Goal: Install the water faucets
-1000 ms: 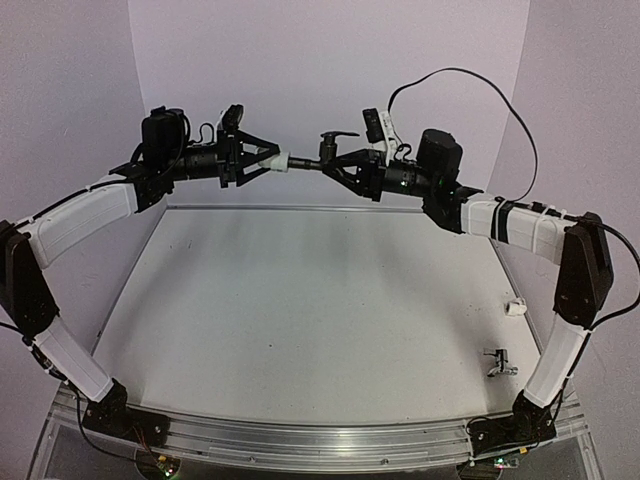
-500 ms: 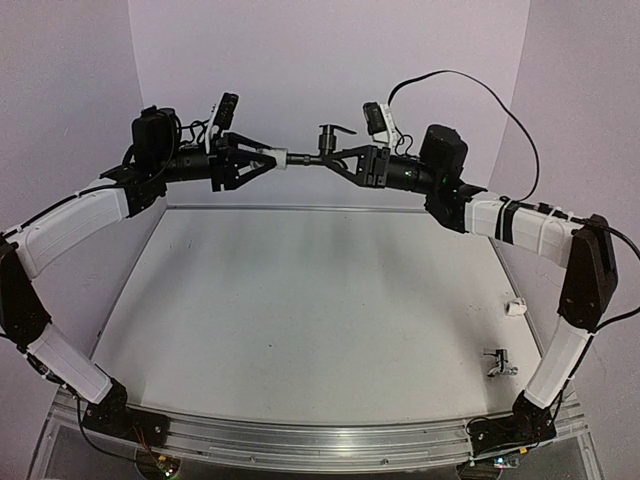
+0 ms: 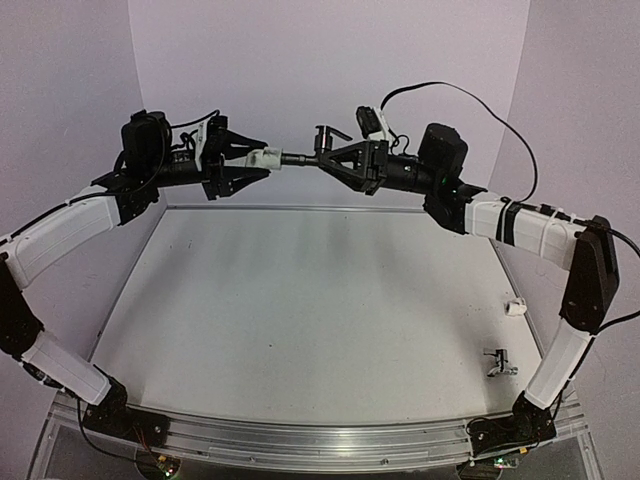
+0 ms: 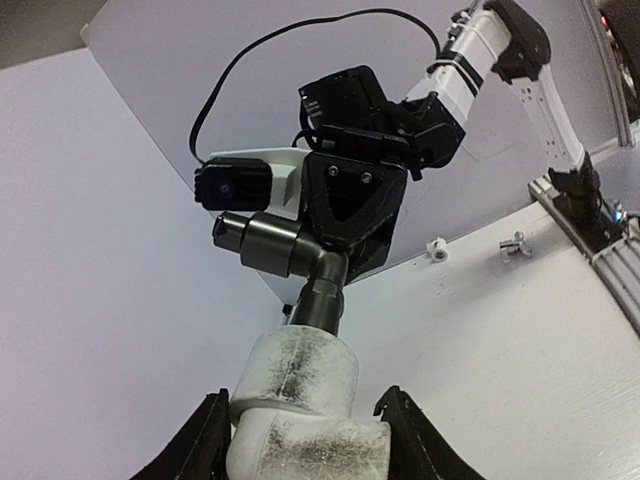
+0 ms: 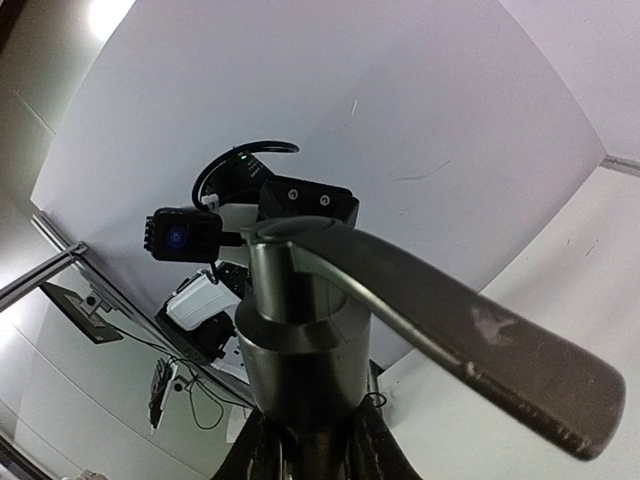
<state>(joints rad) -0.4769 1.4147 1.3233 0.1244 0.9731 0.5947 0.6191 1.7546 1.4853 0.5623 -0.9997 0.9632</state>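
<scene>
dark grey-black metal lever faucet [image 3: 322, 142]: aloft, far centre, pinched in right gripper [image 3: 330, 160] jaws; stem meets white plastic cylindrical fitting [image 3: 267, 157]
left gripper [image 3: 250, 160]: jaws clamping the fitting
shiny silver metal faucet [image 3: 497, 363]: near right, lying free

There were two faucets: a dark faucet [image 3: 321, 143] at twelve o'clock and a silver faucet [image 3: 497, 363] at four. White fittings numbered two: a high fitting [image 3: 265, 157] at eleven, a low fitting [image 3: 516, 308] at three. Two arms, left arm [image 3: 65, 228] and right arm [image 3: 520, 225], stood over one table [image 3: 300, 320].

Pale lilac walls [image 3: 300, 60] enclose a white table [image 3: 300, 320].
</scene>
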